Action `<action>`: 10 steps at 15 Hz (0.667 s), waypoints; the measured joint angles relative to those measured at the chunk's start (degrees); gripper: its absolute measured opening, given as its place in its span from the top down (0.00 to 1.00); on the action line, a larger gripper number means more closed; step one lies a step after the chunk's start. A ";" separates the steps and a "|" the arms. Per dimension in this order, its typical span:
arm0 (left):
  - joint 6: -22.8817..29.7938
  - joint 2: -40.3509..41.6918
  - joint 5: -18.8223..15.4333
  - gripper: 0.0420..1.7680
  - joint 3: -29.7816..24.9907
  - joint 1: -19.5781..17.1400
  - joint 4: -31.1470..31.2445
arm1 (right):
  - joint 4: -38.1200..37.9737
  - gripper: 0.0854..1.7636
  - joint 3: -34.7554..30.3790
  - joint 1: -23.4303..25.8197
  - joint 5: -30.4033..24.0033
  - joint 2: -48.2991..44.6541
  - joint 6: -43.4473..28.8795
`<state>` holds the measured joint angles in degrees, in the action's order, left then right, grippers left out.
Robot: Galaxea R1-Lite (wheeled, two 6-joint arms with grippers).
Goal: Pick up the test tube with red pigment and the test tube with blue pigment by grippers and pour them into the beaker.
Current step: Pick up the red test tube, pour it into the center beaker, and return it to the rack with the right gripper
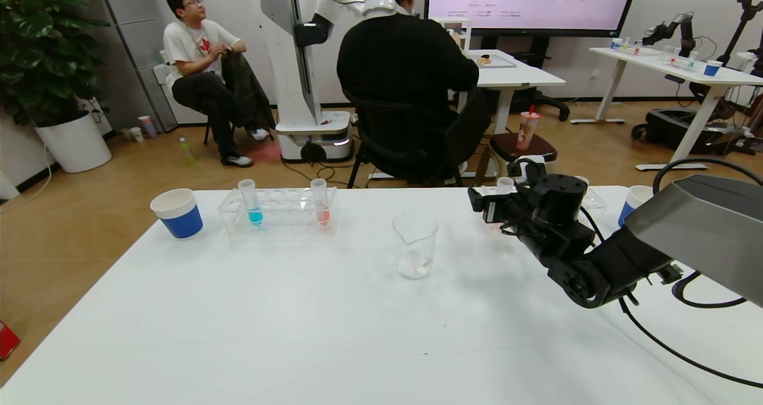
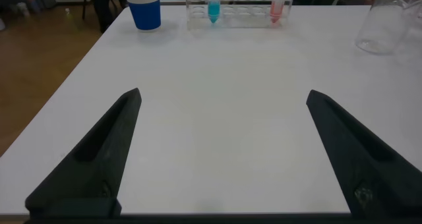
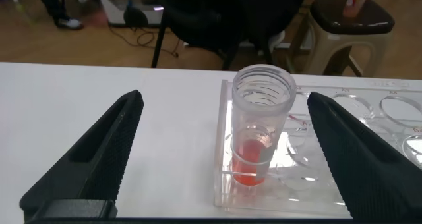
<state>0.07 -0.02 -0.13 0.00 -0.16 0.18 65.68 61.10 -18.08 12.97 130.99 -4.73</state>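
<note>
Orange-red liquid tube stands racked between the wide-open, empty right hand's fingers.

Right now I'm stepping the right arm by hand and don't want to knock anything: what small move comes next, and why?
Probably ease the right pincer forward, then close it on the red tube. Its fingers are open on either side of the tube, which stands upright in the clear rack, not yet gripped. The left pincer hovers open over the table.
</note>
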 joint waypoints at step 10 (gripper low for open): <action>0.02 0.00 -0.02 0.01 0.00 0.00 0.00 | 0.57 0.16 0.41 1.13 -1.84 0.35 0.38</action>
<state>0.10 -0.02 -0.16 0.00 -0.16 0.18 66.26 61.51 -16.94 11.13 131.34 -4.35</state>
